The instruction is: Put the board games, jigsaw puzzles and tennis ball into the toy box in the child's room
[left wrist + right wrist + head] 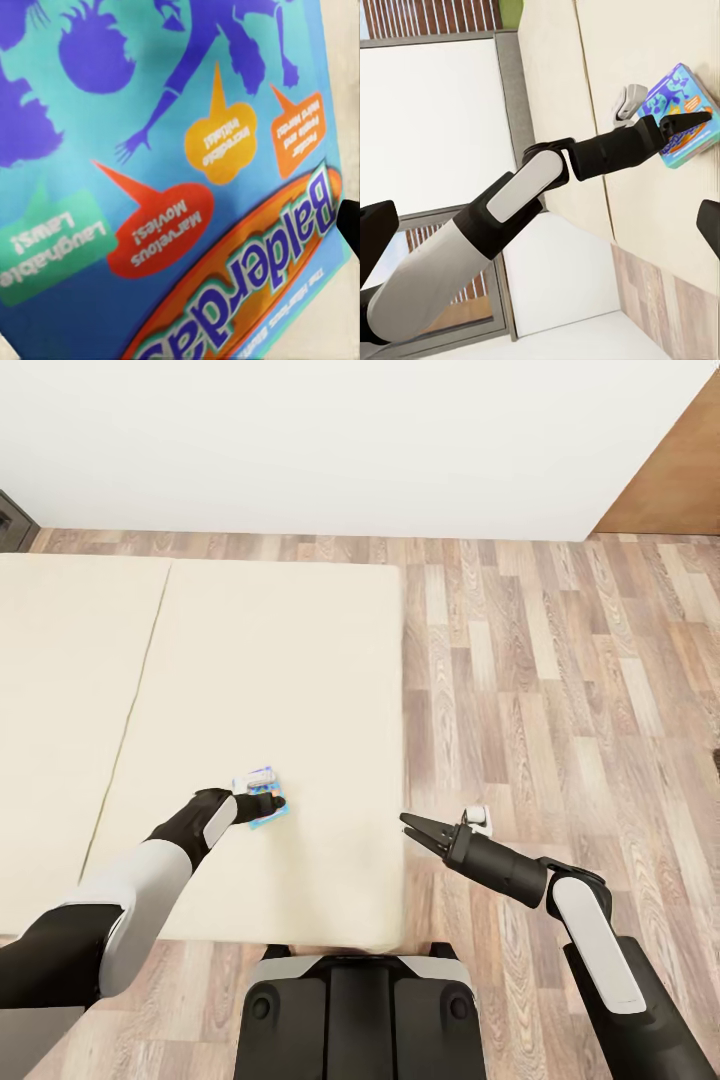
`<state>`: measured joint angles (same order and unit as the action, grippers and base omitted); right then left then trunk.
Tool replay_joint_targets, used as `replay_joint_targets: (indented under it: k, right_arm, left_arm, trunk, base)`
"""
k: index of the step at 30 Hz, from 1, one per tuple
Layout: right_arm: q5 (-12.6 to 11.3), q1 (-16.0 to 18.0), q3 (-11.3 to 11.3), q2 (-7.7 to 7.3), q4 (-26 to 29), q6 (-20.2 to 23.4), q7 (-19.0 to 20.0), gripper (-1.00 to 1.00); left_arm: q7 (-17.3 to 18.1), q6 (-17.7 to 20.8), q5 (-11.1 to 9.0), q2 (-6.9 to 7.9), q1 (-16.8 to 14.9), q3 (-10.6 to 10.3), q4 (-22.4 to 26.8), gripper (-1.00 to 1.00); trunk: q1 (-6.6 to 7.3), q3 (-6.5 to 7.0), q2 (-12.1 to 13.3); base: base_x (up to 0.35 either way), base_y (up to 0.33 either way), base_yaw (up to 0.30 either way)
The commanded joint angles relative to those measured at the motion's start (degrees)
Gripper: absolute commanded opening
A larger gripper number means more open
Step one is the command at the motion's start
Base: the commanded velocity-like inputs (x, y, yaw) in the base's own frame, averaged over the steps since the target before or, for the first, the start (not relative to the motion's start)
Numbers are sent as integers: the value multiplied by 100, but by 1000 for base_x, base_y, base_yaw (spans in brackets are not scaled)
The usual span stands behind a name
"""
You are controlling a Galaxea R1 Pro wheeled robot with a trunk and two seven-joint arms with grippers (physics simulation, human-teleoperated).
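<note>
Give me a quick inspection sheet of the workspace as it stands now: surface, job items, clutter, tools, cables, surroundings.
Surface: beige two-part bed, plain, with a seam down its left part.
Job's things: one blue board game at the left tool, near the bed's front edge; the left wrist view shows its lid close up, lettering "Balderdash".
Clutter: nothing seen.
Tools: left tool at the board game; whether it grips cannot be told. Right tool open, holding nothing, by the bed's right edge.
Cables: nothing seen.
Surroundings: wood-plank floor right of the bed, white wall behind, a window in the right wrist view.
</note>
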<state>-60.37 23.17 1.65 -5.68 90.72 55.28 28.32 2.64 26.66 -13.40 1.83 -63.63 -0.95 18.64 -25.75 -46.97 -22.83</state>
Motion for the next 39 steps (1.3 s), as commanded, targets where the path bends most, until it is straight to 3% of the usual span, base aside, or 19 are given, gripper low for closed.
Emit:
replay_joint_targets:
  k: [1, 39]
  right_arm:
    - [25, 3, 2, -3, -2, 9, 34, 100]
    - [25, 3, 1, -5, -4, 16, 35, 100]
  left_arm:
    - [0, 33, -40, 3, 0, -10, 8, 100]
    - [-2, 26, -40, -16, 35, -1, 10, 100]
  trunk:
    - [-3, -6, -9]
    - [-3, -6, -9]
  base:
    - [0, -226, 0]
    - [-4, -170, 0]
